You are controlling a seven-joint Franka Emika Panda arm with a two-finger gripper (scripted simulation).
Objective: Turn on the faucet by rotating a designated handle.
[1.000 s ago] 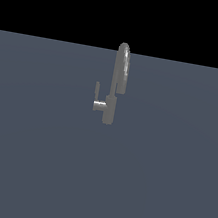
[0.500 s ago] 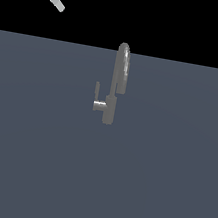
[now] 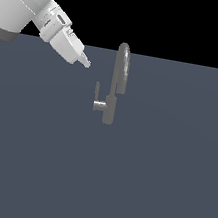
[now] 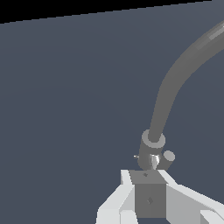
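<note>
Since half a second ago the arm has swung much further into the exterior view, from a sliver at the top corner on that view's left to a large white body reaching down toward the tap, while the tap itself has not shifted. The gripper [image 3: 85,62] now hangs above and to the exterior view's left of the handle [image 3: 97,98], apart from it and touching nothing. Its white fingertips look drawn close together in the exterior view, but the tip is too small there and the wrist view shows only the finger bases, so I cannot tell how wide the claw stands. In the wrist view the gripper [image 4: 151,194] frames a grey block, with the faucet [image 4: 168,105] beyond it. The faucet [image 3: 116,84] stands upright near the middle of the flat slate-grey floor [image 3: 159,181], its arched spout rising above the short body. The handle juts as a stub from the body toward the exterior view's left and ends in a slim upright bar.
</note>
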